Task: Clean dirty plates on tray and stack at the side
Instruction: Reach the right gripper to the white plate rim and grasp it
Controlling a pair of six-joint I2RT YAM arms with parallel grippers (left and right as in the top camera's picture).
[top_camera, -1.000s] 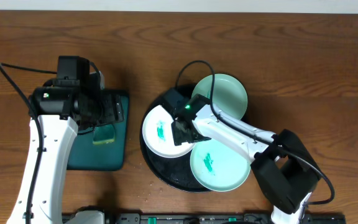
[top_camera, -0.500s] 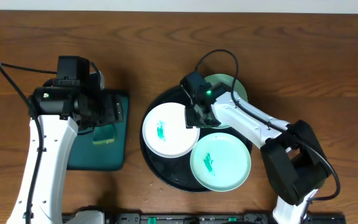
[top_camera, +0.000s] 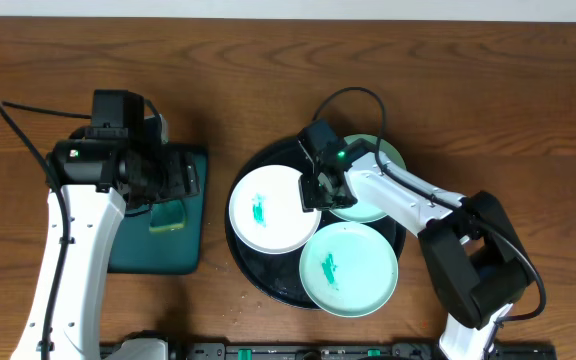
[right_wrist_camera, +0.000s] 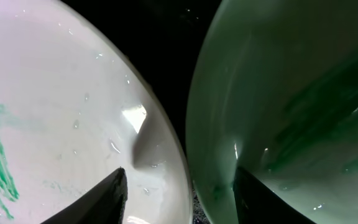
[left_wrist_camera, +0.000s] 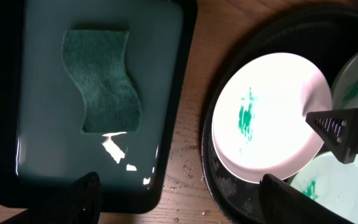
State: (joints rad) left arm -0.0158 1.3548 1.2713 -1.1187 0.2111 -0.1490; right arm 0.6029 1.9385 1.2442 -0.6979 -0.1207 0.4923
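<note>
On the black tray [top_camera: 258, 270] lie a white plate [top_camera: 266, 212] with a green smear, a smeared mint plate [top_camera: 348, 270] at the front and a second mint plate [top_camera: 373, 190] at the back, partly under my right arm. My right gripper [top_camera: 318, 192] hangs low between the white plate and the back mint one. In the right wrist view its jaws [right_wrist_camera: 179, 193] stand apart, astride the white plate's [right_wrist_camera: 55, 124] rim and the mint plate's [right_wrist_camera: 291, 93] rim, one finger over each. My left gripper [left_wrist_camera: 182, 205] is open and empty, above the right side of the teal tray.
A rectangular dark-teal tray [top_camera: 138, 250] lies left of the black tray, holding a green sponge [left_wrist_camera: 104, 81] and a film of water. Water drops speckle the wood [left_wrist_camera: 185, 155] between the trays. Bare table lies behind and to the right.
My right gripper moved back from the white plate's front-right edge to the gap between it and the back mint plate, and its jaws narrowed. That mint plate shifted forward. The left arm stayed still.
</note>
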